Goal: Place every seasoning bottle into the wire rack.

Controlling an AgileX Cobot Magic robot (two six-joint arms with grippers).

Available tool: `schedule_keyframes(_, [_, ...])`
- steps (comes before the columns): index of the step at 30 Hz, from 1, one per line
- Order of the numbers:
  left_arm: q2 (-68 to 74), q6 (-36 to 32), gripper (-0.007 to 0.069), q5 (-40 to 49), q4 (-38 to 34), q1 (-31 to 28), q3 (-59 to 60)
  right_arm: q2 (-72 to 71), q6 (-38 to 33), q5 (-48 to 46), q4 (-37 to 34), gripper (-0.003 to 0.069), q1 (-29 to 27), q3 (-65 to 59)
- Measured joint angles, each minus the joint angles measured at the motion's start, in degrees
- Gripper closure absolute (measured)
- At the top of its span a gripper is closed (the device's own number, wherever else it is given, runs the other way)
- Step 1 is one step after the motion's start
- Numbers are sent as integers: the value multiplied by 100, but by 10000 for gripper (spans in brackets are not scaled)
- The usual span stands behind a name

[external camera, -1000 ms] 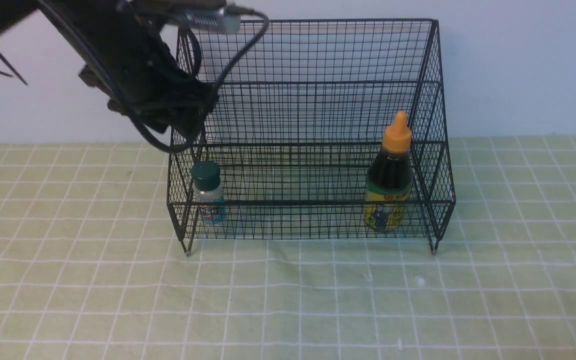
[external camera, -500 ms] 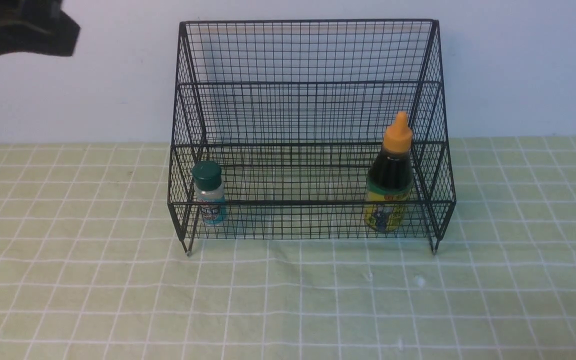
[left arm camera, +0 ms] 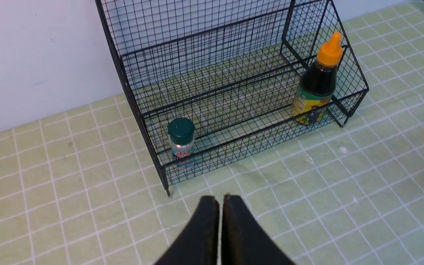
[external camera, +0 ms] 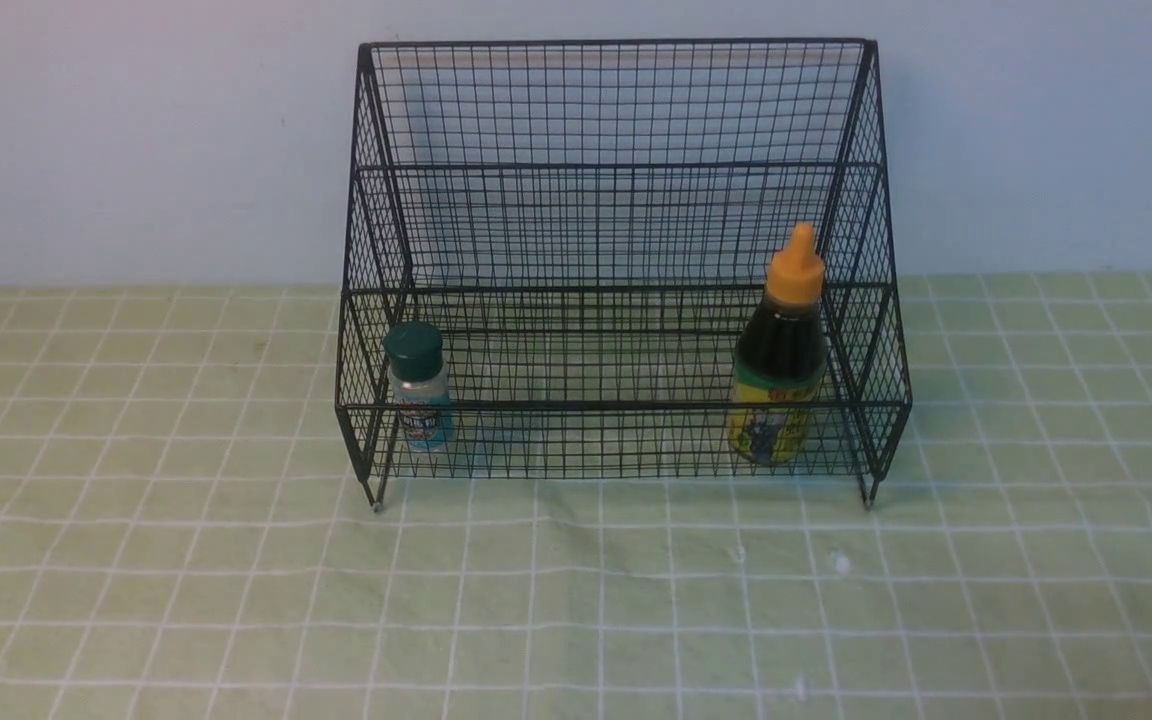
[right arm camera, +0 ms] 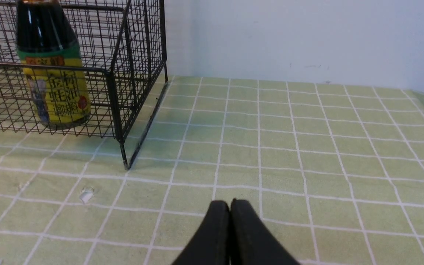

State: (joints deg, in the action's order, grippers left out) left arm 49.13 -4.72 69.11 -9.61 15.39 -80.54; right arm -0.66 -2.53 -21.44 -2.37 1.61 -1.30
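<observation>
While both sets of jaws are pressed closed on nothing, the left gripper and right gripper hang over bare tabletop in front of the rack. Inside its lowest tier stand the shaker at the left end and the sauce bottle at the right, labels partly hidden by wire.

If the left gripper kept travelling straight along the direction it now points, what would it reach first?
Probably the wire rack, at its lower front mesh near the small shaker. The left gripper is shut and only bare tablecloth lies between, though depth is hard to judge.
</observation>
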Motion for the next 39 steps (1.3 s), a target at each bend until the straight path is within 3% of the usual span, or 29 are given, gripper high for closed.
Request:
schedule_keyframes(7, [-221,82,631,101,249,0,12,0,0,0,0,673,0,0])
schedule_keyframes(14, [-1193,371,631,-640,1078,0,742,0,0,0,0,673,0,0])
schedule_keyframes(21, [-3168,399,631,-3069,1538,-161,3995,0,0,0,0,673,0,0])
schedule_keyframes(29, [-4891,399,631,-4978,1476,-1212,7382,0,0,-5,0,673,0,0])
schedule_keyframes(32, [-4973,399,631,-4951,1439,-1403,8133,0,0,-6,0,673,0,0])
schedule_keyframes(39, [-4978,404,631,-4682,1210,-1426,8199,-5,0,-18,0,673,0,0])
